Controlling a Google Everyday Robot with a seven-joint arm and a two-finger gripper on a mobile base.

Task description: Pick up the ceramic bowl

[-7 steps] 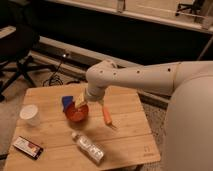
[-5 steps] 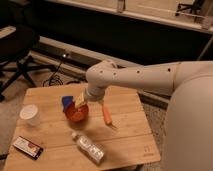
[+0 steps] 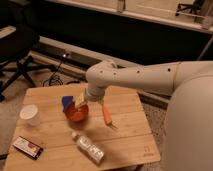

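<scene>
Hovering at the back rim of the small round glossy red-orange ceramic bowl (image 3: 76, 114), near the wooden table's (image 3: 131, 131) middle: the gripper (image 3: 82, 100), open. White translucent cup (image 3: 30, 115) upright, well apart.

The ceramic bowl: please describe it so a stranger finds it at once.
On the wooden table, near its middle, the ceramic bowl sits just under the claw. It is round, glossy, red-orange, unlike the white cup and the slim orange stick.
</scene>
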